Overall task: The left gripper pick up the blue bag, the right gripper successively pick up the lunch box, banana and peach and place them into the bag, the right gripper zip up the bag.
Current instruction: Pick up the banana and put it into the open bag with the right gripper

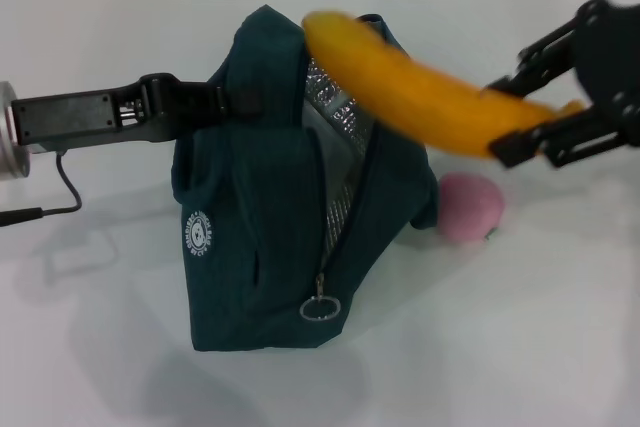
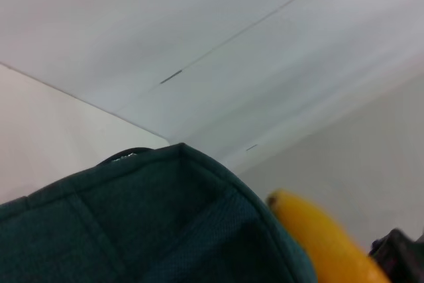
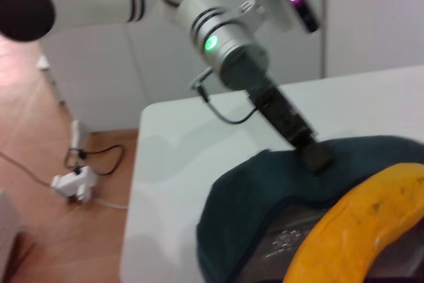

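Teal blue bag [image 1: 260, 237] rim pinched by left tool [image 1: 235, 100] | right tool [image 1: 525, 127] holds banana [image 1: 420, 87] over mouth | peach [image 1: 470, 207] beside.

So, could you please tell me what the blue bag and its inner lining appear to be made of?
The blue bag looks like woven fabric: matte teal, with stitched seams and soft folds where the left gripper holds its top edge. The lining seems to be metallic foil, shiny, silver and crinkled, probably insulating. The zip pull looks like a metal ring.
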Available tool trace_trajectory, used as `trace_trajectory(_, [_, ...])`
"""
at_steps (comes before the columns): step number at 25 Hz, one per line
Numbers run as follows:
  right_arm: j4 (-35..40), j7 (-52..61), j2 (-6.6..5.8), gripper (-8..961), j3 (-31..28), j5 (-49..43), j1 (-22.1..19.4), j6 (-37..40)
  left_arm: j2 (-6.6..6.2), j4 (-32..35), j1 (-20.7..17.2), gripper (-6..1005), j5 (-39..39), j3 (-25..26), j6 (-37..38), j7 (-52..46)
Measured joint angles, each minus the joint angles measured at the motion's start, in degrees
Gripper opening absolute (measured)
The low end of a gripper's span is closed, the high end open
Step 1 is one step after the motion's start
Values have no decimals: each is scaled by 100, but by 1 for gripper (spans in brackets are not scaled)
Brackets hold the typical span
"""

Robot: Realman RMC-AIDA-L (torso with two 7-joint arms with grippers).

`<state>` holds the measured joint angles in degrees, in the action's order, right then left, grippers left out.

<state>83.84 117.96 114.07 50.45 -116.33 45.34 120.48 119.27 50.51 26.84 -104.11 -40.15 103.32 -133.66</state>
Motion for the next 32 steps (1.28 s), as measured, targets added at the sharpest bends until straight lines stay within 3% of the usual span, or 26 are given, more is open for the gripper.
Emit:
trace_trajectory(5, [-712,-11,71,468,589,-65,85,-302,-1,-42,25,30,35,-38,4,45])
trace_trajectory(14, [-1951,-108,43,466,952,-213,416,-354,6,-43,107,30,49,-95,11,93])
trace_trajectory(21, [-1906,-240,70,464,1014,-378,448,-436,13,-147,173,30,50,-116,12,112])
trace_trajectory(28, [-1480,-486,12,460,979,-378,121,-703,4,-160,159,30,51,-116,8,113])
trace_trajectory(32, [-1209,-642,69,460,975,-342,-31,-680,-5,-163,171,30,51,-113,5,113])
